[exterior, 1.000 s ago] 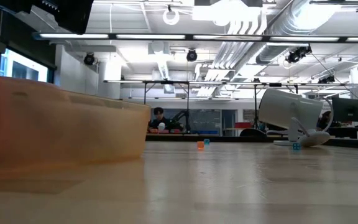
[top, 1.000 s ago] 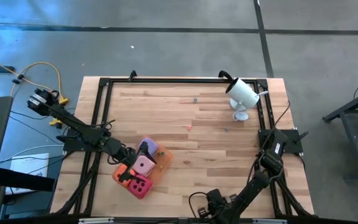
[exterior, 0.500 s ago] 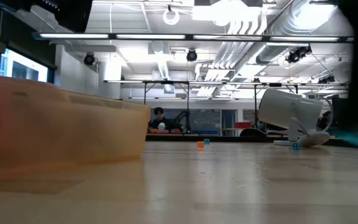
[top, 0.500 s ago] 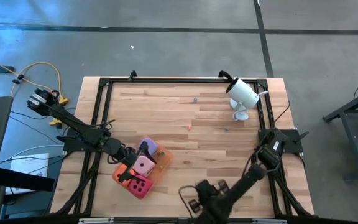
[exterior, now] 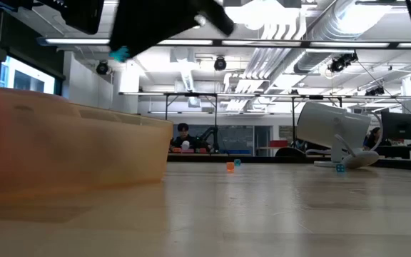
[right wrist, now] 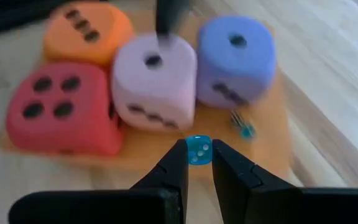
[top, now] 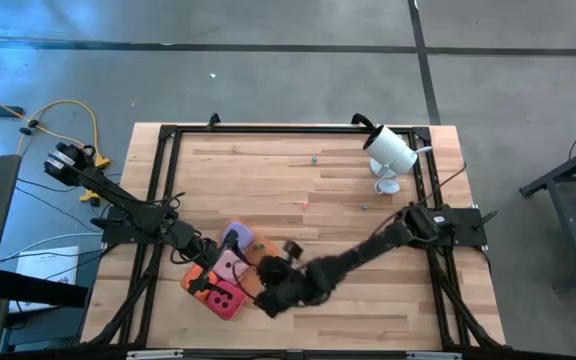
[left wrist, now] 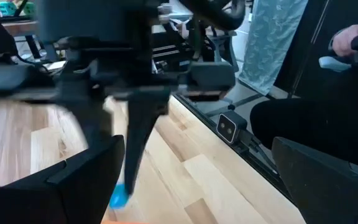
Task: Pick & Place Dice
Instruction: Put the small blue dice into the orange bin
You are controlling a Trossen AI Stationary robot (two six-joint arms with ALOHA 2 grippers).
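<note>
over tray (right wrist: pixel 272 134) edge, right hand (right wrist: pixel 197 163) pinches small blue die (right wrist: pixel 198 150).

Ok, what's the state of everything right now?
Right gripper: shut on the small teal die, over the flat orange tray.
Left gripper: fingers open, at the tray's edge.
Light pink die, magenta die, orange die, purple die: resting on the tray.

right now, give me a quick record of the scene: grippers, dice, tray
right gripper: shut on small teal die, above the tray's edge
left gripper: open, at the tray's left side
tray: flat, orange, on the table
dice on tray: orange die, light pink die, purple die, magenta die, packed close together
also on tray: second tiny teal die
</note>
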